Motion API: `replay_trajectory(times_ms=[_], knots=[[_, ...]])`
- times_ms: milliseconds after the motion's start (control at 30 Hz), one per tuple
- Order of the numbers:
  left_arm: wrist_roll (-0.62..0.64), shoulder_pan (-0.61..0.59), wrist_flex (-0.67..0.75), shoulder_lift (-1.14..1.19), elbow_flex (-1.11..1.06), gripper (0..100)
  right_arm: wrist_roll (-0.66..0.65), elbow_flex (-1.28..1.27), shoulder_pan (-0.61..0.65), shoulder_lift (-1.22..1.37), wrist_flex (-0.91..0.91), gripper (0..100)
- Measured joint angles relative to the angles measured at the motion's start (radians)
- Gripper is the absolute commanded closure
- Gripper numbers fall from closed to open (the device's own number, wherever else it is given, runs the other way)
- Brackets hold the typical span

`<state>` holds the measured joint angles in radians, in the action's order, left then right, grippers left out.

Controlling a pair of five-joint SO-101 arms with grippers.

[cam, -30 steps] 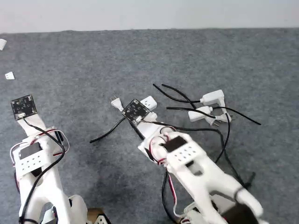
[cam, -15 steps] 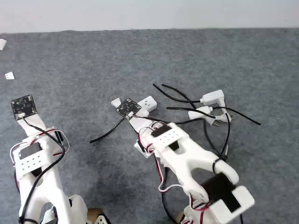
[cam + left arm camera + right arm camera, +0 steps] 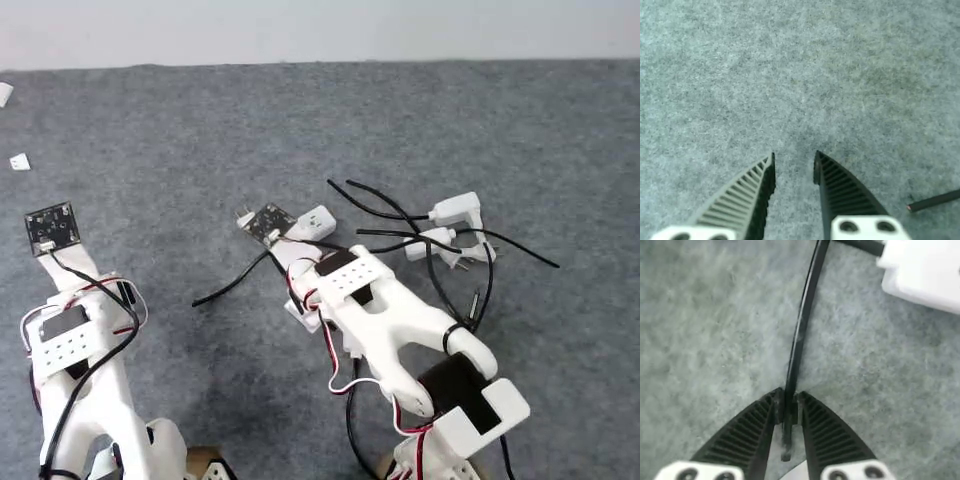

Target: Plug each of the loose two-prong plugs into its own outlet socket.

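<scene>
The left arm (image 3: 70,350) is sitting at the near left, over bare grey mat (image 3: 150,130). Its left gripper (image 3: 793,157) is pointing down at the mat with ribbed fingers (image 3: 757,190) spread a little and nothing between them. A loose cord end (image 3: 934,202) is lying off to one side, apart from the fingers.

The right arm (image 3: 390,320) is stretching from near centre toward mid-table. The right gripper (image 3: 788,392) is pinching a thin black cord (image 3: 802,325), with the jaws pressing on it from both sides and a short piece showing behind the tips. The cord is running away over the mat toward a white housing (image 3: 920,275); can't tell from the wrist view whether that's a plug or a socket.

From above, the arm's camera board (image 3: 265,222) is covering the gripper. A small white plug (image 3: 243,215) is lying flat just beside the board, unplugged. A white socket block (image 3: 318,222) is lying just beside it on the other side. A black lead (image 3: 228,282) is running out from under the board toward the left arm, ending on bare mat.

Farther right, a nearer white plug (image 3: 432,245) and a far white plug (image 3: 455,210) are lying just beside each other. Black cords are looping around them, well apart from both grippers.

Two white scraps (image 3: 20,162) are lying at the far left, with a pale wall (image 3: 320,30) behind the mat.
</scene>
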<state>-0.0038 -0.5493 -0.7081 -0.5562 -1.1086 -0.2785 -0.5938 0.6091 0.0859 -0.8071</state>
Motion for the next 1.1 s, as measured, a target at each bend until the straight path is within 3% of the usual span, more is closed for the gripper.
replay_trajectory(times_ms=[233,400,567,767,900,1100], knots=[[0.000,0.000,0.000,0.000,0.000,88,-0.012,0.000,0.009,-0.081,-0.117,99.0],[0.000,0.000,0.000,0.000,0.000,88,-0.089,0.044,0.054,-0.278,-0.342,99.1],[0.000,0.000,0.000,0.000,0.000,88,-0.091,0.265,0.064,-0.450,-0.617,99.1],[0.000,0.000,0.000,0.000,0.000,88,-0.092,0.672,0.049,-0.460,-0.927,99.1],[0.000,0.000,0.000,0.000,0.000,88,-0.071,0.832,-0.038,-0.448,-0.947,99.1],[0.000,0.000,0.000,0.000,0.000,88,-0.061,0.856,-0.158,-0.334,-0.948,99.0]])
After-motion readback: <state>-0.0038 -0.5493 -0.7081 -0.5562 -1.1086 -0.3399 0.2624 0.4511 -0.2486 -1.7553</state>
